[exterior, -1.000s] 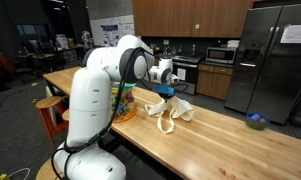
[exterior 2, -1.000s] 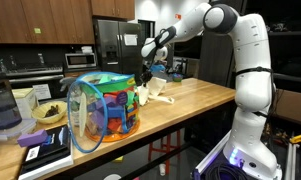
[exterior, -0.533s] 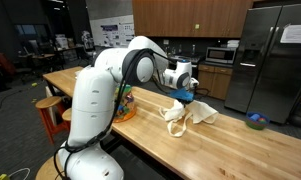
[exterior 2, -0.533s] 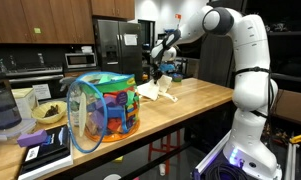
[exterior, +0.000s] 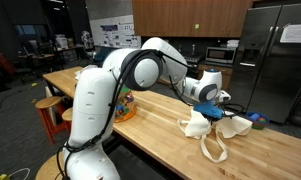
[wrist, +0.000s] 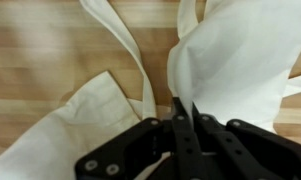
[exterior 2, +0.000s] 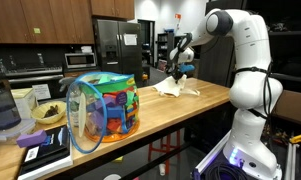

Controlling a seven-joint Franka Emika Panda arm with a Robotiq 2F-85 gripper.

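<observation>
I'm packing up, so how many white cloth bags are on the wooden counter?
1. The white cloth bag lies on the wooden counter, pinched in the shut gripper. Others may be hidden from these views.

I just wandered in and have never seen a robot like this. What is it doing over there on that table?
A white robot arm stretches out over the long wooden table. Its gripper is shut on a white cloth bag, pinching a fold of the fabric. The rest of the bag and its strap lie slack on the wood. A colourful mesh hamper stands further along the table, well apart from the bag.
</observation>
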